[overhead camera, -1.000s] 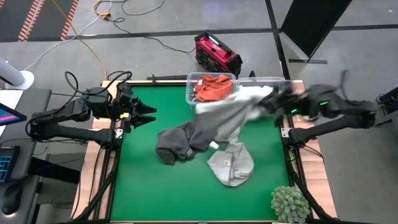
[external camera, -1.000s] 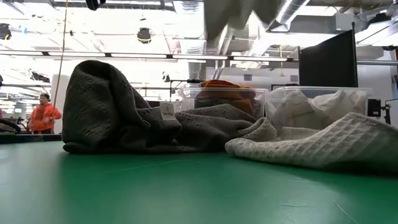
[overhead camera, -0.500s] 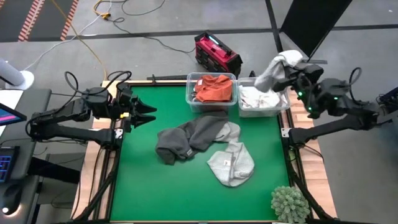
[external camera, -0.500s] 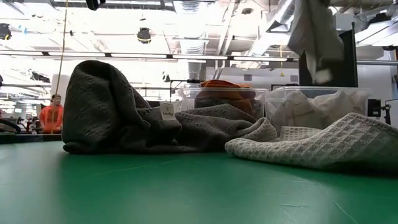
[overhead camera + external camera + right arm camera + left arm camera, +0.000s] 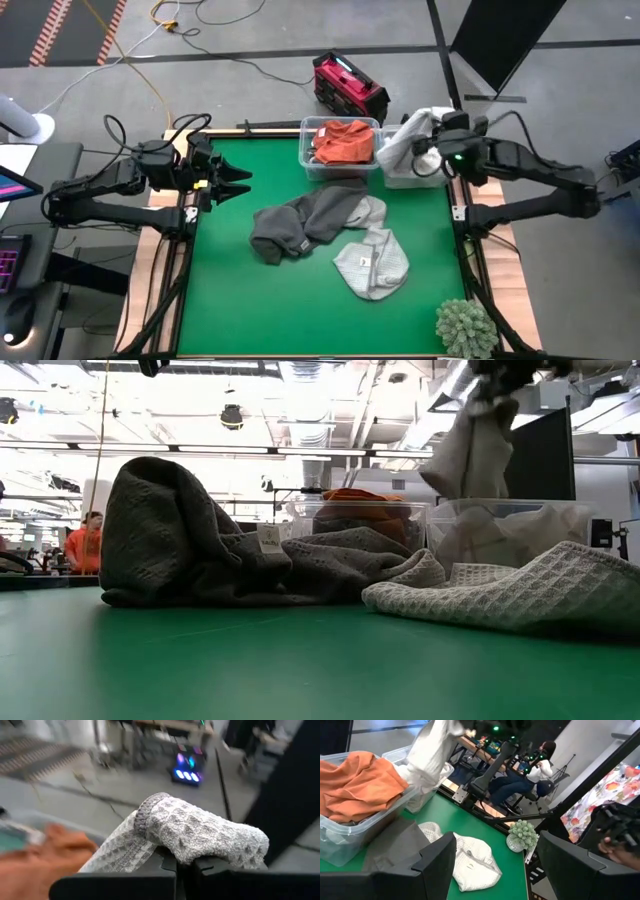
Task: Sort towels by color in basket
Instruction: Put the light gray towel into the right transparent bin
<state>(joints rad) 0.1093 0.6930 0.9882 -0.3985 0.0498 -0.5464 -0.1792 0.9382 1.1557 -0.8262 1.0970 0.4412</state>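
Note:
My right gripper [image 5: 432,152] is shut on a light grey waffle towel [image 5: 403,140] above the right clear bin [image 5: 420,180] at the table's far right; the towel hangs there in the low view [image 5: 476,455]. The left clear bin [image 5: 305,150] holds rust-orange towels [image 5: 340,140]. A dark grey towel [image 5: 298,225] and another light grey towel [image 5: 372,262] lie bunched on the green table, their edges touching. My left gripper [image 5: 236,183] is open and empty over the table's far left. My right gripper pinches a bunched fold of the light grey towel [image 5: 192,847] between its two shut fingers; the cloth drapes over the fingertips and hides them. The fingers come from the table's right side. The towel hangs slack below, its lower end [image 5: 470,488] about level with the bin's rim.
A green spiky plant ball [image 5: 465,328] stands at the table's near right corner. White cloth [image 5: 500,535] lies inside the right bin. A red-and-black device [image 5: 348,85] sits on the floor beyond the far edge. People show in the room behind.
My right gripper has pulled the light grey towel off the dark grey pile and lifted it clear. It swung the towel up past the table's far right corner, then back toward the left and down over the right bin. The dark grey towel stayed on the table.

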